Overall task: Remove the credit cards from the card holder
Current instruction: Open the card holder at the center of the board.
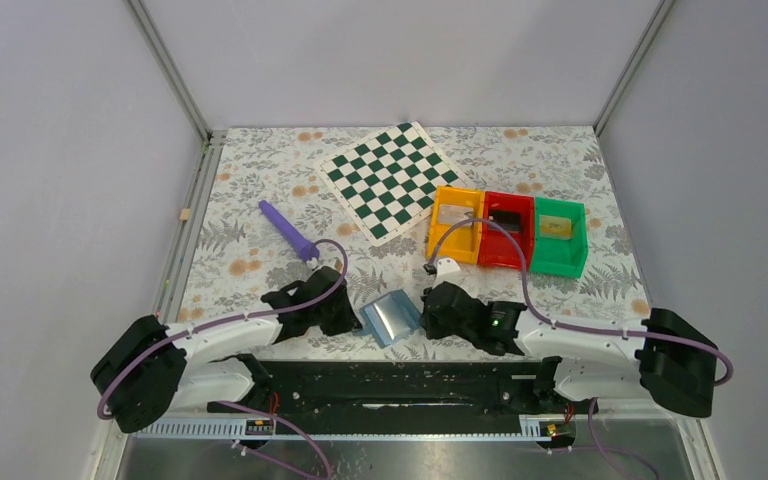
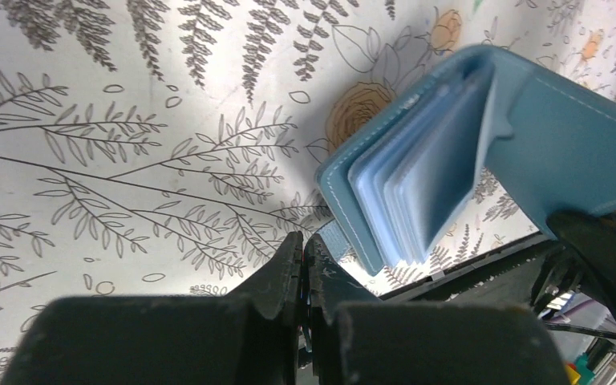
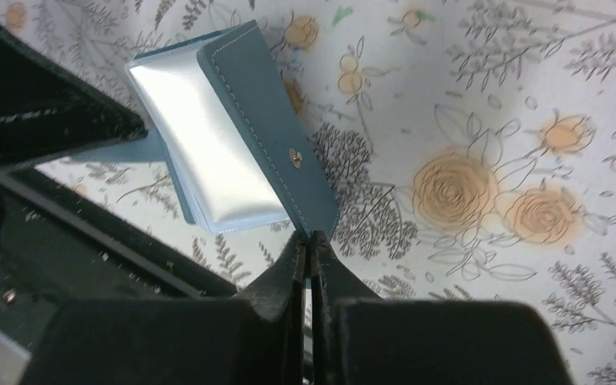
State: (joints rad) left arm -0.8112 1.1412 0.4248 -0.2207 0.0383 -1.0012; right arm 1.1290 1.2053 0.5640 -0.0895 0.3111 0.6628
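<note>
Right hand (image 3: pixel 310 237) at card holder (image 3: pixel 266 120) corner

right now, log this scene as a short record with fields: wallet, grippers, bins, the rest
card holder: blue, open, pale sleeves showing, between the two grippers
left gripper: shut, seemingly on the holder's flap
right gripper: shut, tips at the cover's corner; grip unclear
bins: orange bin, red bin, green bin in a row
cards out: yellow card in the green bin
rest: chequered board, purple stick
</note>
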